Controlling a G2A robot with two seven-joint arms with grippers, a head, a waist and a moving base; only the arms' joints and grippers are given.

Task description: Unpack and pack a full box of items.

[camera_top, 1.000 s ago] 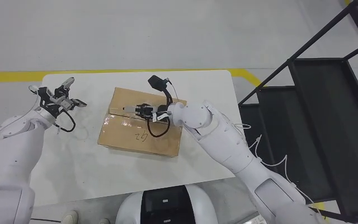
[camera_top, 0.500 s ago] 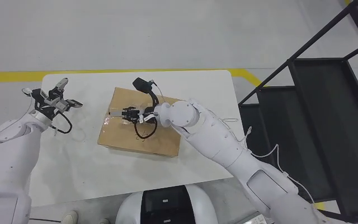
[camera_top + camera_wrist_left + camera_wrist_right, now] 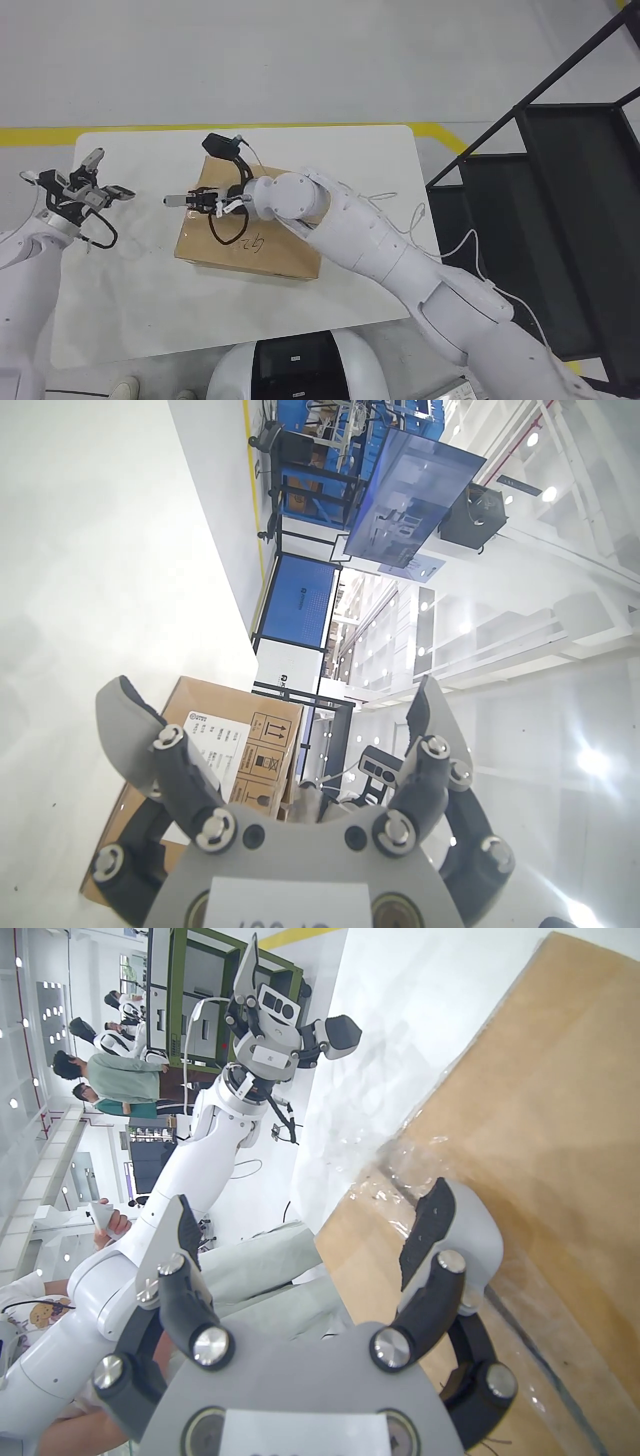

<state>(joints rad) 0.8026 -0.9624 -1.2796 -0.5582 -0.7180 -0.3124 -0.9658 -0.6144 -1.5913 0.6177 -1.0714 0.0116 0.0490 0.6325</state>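
A closed cardboard box (image 3: 262,245) lies in the middle of the white table (image 3: 340,150), its top seam covered with clear tape (image 3: 400,1163). My right gripper (image 3: 183,200) hovers at the box's left edge, open. In the right wrist view (image 3: 310,1228) one of its fingers is over the taped seam and the other is past the box's (image 3: 550,1118) edge. My left gripper (image 3: 86,187) is at the table's left edge, apart from the box, open and empty (image 3: 275,710). The box (image 3: 235,735) shows beyond it, with a label on its side.
A black metal staircase (image 3: 560,200) stands to the right of the table. A yellow floor line (image 3: 440,130) runs behind it. Bare tabletop lies in front of the box and between the box and the left gripper (image 3: 295,1023).
My right gripper has slid left along the box's top seam from the middle to the left edge. My left gripper has drawn back toward the table's left edge.
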